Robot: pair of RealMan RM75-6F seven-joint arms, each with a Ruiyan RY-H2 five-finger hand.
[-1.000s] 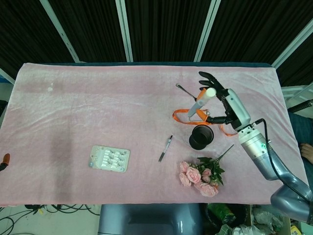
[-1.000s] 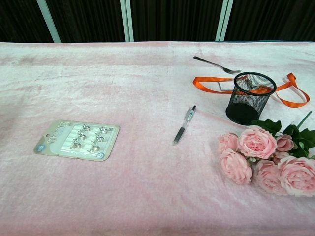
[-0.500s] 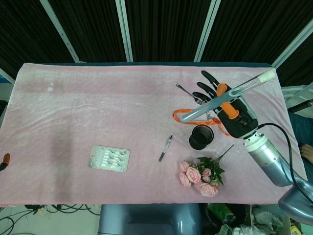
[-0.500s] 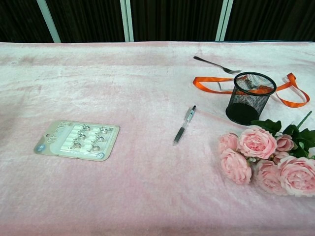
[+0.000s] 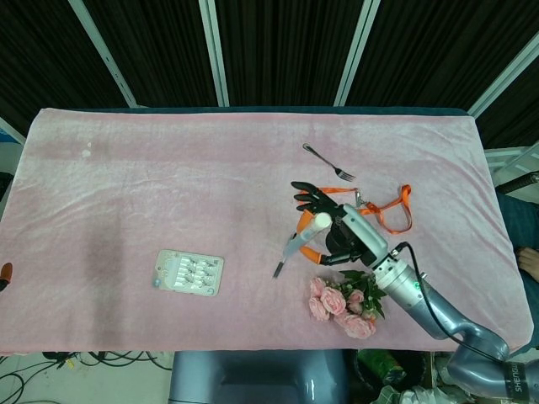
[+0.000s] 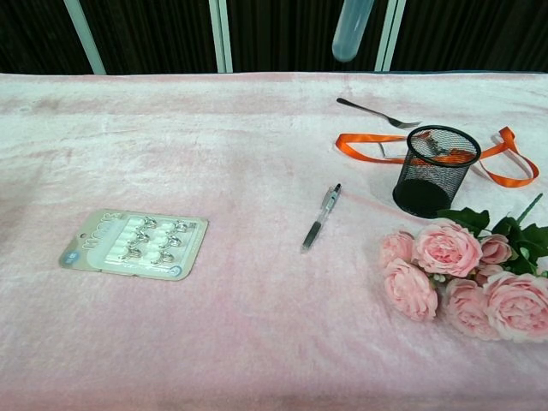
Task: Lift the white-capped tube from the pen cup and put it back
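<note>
My right hand is raised high above the table and grips the clear tube near its white cap. From the cap the tube slants down to the left. In the chest view only the tube's rounded lower end shows at the top edge, well above and left of the black mesh pen cup. The cup stands upright on the pink cloth; in the head view my hand hides it. Only a fingertip of my left hand shows, at the left edge of the head view.
A pen lies left of the cup. An orange ribbon and a fork lie behind it. Pink roses lie in front of it at the right. A card of clips sits at the left.
My right hand has come down and swung left with the tube. The tube still slants down-left from the cap. Its lower end now shows in the chest view.
</note>
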